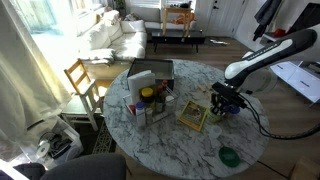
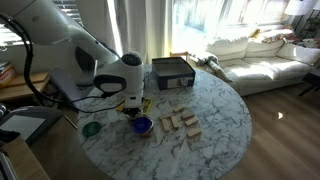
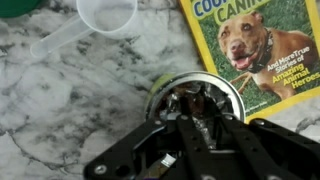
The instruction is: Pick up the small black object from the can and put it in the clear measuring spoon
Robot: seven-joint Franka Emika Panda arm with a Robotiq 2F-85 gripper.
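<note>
Wrist view: the jaws apparently dip into the can [image 3: 228,88]; clenched or released, I cannot tell. The clear measuring spoon [image 3: 100,18] lies nearby on the counter [image 3: 60,110].

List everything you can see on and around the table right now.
can: one, silvery, under the jaws, beside the book
measuring spoon: one, clear, on the table past the can
book: one, yellow-green, dog cover, beside the can
lid: one, green, flat, near table edge
cup: one, blue, by the gripper
box: one, grey, at table edge
table: one, white marble, round
sofa: one, white, background
gripper: one, black, jaws down at the can, open or shut unclear
</note>
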